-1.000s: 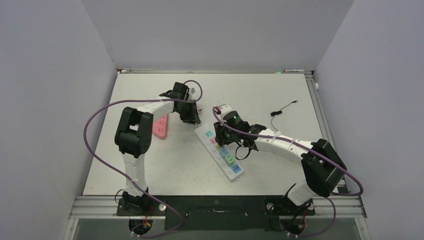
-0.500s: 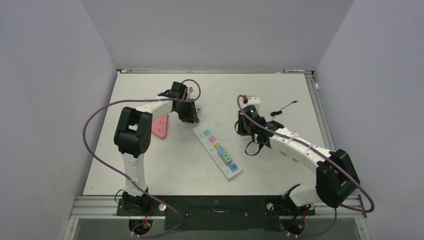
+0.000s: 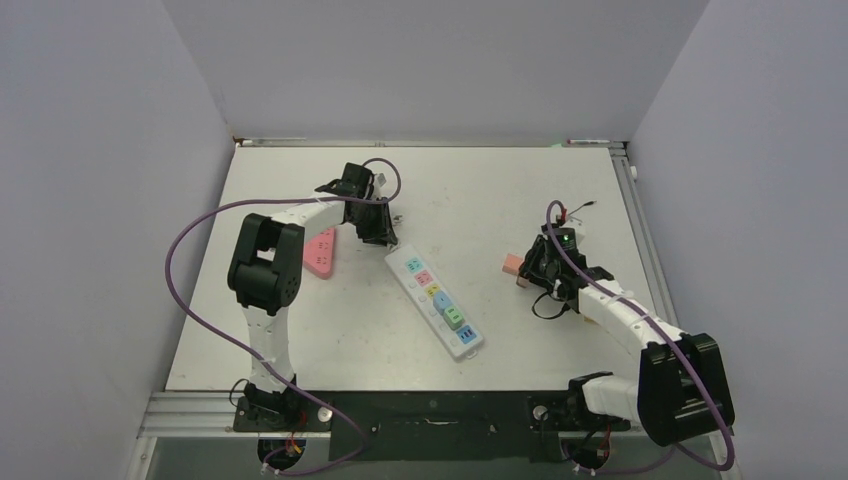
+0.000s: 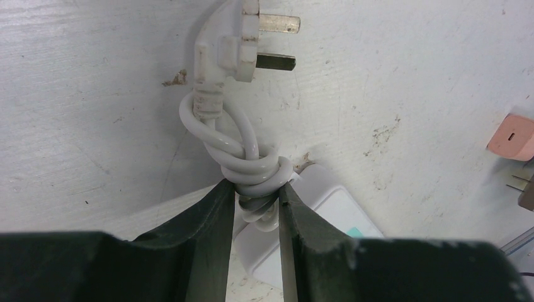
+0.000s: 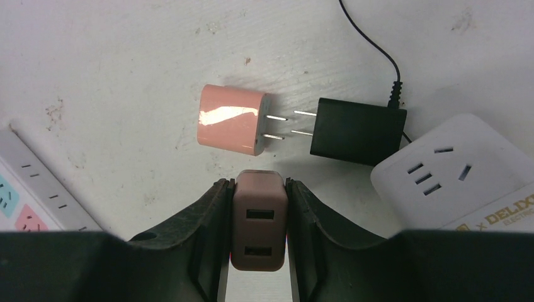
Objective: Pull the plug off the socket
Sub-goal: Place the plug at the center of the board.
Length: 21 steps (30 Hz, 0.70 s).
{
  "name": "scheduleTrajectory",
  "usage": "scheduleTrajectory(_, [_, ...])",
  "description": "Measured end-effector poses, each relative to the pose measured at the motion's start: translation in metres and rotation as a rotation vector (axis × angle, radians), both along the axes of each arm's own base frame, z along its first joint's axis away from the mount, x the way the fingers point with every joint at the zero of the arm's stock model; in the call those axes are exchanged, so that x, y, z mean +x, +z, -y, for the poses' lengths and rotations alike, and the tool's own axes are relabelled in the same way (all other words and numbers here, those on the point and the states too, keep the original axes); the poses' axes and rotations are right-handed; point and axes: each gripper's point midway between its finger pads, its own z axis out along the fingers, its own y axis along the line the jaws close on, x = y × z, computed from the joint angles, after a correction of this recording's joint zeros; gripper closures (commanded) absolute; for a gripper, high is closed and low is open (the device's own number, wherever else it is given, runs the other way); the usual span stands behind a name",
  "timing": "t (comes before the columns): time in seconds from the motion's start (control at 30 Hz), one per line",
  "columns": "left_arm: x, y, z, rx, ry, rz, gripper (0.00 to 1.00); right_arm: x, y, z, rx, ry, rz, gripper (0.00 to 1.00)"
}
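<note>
The white power strip (image 3: 435, 302) with coloured sockets lies at mid table, with a blue and a green plug in it. My left gripper (image 4: 255, 201) is shut on the strip's coiled white cord (image 4: 252, 165) at its far end (image 3: 380, 235). The cord's own plug (image 4: 242, 41) lies loose on the table. My right gripper (image 5: 259, 186) is shut on a pink USB charger plug (image 5: 260, 220) and holds it right of the strip (image 3: 530, 270). A pink block (image 3: 512, 265) shows at its tip in the top view.
A second pink plug (image 5: 232, 119) and a black adapter (image 5: 356, 131) lie prong to prong just ahead of my right gripper. A white socket cube (image 5: 460, 173) sits to their right. A pink triangular socket (image 3: 320, 252) lies left of the strip. A thin black cable (image 3: 568, 215) lies at the far right.
My right arm has swung from over the power strip to the right side of the table, carrying the pink plug. The strip shifted slightly. The left arm has stayed still.
</note>
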Motion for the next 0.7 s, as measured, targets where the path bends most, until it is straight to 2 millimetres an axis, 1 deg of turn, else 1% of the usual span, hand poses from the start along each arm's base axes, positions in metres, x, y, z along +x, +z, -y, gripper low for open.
scheduleTrajectory(0.07, [0.0, 0.0, 0.0, 0.0, 0.0, 0.0, 1.0, -0.004, -0.006, 0.0, 0.017, -0.003, -0.014, 0.95])
scheduleTrajectory(0.3, [0.0, 0.0, 0.0, 0.0, 0.0, 0.0, 1.0, 0.001, -0.006, 0.005, 0.008, -0.028, 0.004, 0.95])
scheduleTrajectory(0.43, [0.0, 0.0, 0.0, 0.0, 0.0, 0.0, 1.0, 0.0, -0.016, 0.011, -0.015, -0.047, -0.015, 0.94])
scheduleTrajectory(0.5, [0.0, 0.0, 0.0, 0.0, 0.0, 0.001, 1.0, -0.002, -0.022, 0.012, -0.021, -0.049, -0.031, 0.89])
scheduleTrajectory(0.6, [0.0, 0.0, 0.0, 0.0, 0.0, 0.0, 1.0, -0.001, -0.025, 0.011, -0.022, -0.05, -0.035, 0.78])
scheduleTrajectory(0.7, [0.0, 0.0, 0.0, 0.0, 0.0, 0.0, 1.0, 0.003, -0.025, 0.011, -0.021, -0.051, -0.024, 0.63])
